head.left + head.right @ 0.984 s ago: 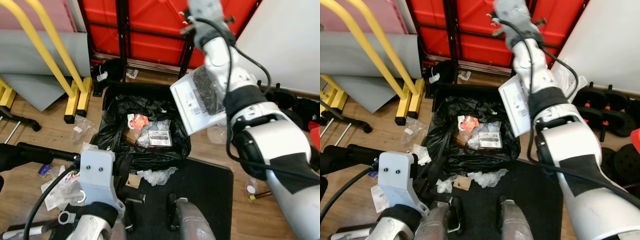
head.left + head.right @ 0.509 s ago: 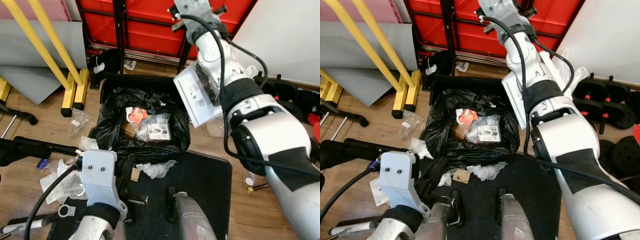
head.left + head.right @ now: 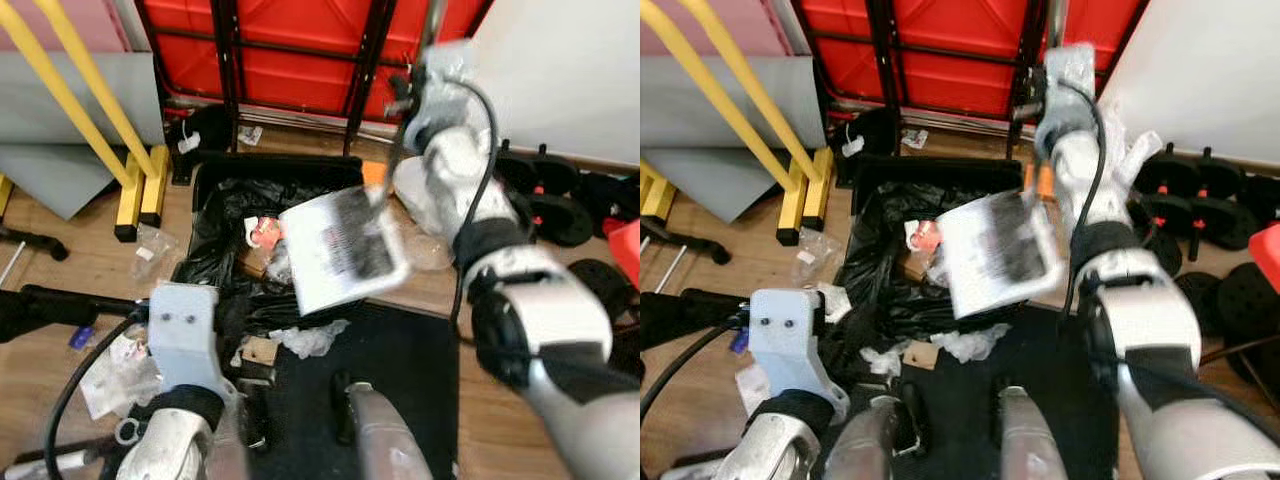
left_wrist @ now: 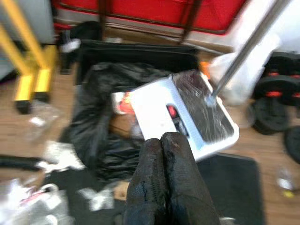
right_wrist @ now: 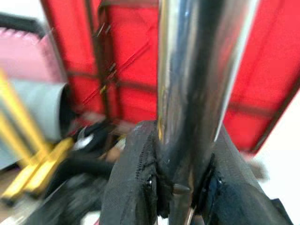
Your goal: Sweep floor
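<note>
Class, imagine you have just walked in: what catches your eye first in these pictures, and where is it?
A white dustpan on a metal pole, gripped by the right gripper, hangs tilted over a black bin bag holding rubbish. Behind stands a bright red panel, with plastic scraps on the wooden floor to the left.

White dustpan tilted above black bin bag.

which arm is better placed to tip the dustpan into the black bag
Right, probably. The right gripper is shut on the metal handle, and the white dustpan hangs over the black bag. The left gripper is shut on nothing, lower down near the dark mat.
</note>
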Available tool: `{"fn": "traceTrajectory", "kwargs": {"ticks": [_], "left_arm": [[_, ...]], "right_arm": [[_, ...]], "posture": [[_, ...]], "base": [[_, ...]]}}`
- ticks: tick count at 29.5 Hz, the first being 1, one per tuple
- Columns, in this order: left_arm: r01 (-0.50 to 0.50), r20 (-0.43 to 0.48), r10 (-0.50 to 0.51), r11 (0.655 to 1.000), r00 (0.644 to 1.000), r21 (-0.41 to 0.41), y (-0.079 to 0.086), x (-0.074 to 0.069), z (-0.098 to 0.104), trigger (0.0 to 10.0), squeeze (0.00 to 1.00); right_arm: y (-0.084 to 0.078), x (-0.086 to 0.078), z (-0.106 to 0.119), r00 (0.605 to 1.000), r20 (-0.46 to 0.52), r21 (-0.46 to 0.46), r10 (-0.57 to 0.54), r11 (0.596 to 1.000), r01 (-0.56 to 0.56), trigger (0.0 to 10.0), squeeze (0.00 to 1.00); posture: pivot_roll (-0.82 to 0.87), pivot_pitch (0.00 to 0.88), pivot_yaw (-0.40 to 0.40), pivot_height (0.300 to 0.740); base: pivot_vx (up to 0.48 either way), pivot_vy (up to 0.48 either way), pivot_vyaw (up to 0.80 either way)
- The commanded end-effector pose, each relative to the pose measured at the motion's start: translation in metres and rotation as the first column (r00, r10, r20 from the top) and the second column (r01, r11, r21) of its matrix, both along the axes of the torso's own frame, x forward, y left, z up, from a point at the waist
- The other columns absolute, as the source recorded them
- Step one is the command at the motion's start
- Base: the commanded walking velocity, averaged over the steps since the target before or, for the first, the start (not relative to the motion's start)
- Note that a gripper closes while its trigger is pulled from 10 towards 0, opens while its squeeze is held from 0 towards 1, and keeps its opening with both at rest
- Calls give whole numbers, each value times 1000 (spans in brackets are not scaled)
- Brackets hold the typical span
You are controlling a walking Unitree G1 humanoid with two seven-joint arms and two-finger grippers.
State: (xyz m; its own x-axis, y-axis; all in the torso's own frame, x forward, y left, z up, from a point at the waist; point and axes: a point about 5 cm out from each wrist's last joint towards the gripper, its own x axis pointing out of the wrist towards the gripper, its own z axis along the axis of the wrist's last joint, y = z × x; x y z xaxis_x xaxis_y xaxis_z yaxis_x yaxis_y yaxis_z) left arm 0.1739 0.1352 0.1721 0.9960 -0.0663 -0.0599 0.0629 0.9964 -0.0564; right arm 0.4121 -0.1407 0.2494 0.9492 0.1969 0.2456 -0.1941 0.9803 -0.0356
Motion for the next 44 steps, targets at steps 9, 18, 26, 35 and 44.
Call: {"fn": "traceTrajectory", "kwargs": {"ticks": [9, 18, 26, 35, 44], "left_arm": [[-143, -83, 145, 989, 986, 32, 36, 18, -26, 10000, 0], [-171, -101, 174, 984, 980, 40, 44, 28, -37, 10000, 0], [-174, -89, 178, 983, 980, 49, 48, 42, -42, 10000, 0], [-164, -72, 168, 985, 983, 51, 48, 48, -41, 10000, 0], [-147, -53, 149, 988, 987, 51, 47, 52, -41, 10000, 0]], "right_arm": [[-1, -50, -33, 997, 11, -33, 71, 997, -71, 10000, 0], [-2, -64, -45, 996, -39, -17, 79, 997, -80, 10000, 0], [-6, -77, -63, 994, -105, -48, 36, 998, -42, 10000, 0], [-12, -83, -64, 991, -133, -73, 0, 997, -10, 10000, 0], [-15, -88, -66, 986, -162, -77, -42, 997, 29, 10000, 0]], "posture": [[-77, 157, -70, 740], [-82, 97, -65, 740], [-93, 45, -47, 740], [-92, 38, -43, 740], [-89, 45, -31, 740]], "base": [[0, 0, 0], [0, 0, -294], [-226, 0, -439], [-268, 0, 0], [-263, 0, 0]]}}
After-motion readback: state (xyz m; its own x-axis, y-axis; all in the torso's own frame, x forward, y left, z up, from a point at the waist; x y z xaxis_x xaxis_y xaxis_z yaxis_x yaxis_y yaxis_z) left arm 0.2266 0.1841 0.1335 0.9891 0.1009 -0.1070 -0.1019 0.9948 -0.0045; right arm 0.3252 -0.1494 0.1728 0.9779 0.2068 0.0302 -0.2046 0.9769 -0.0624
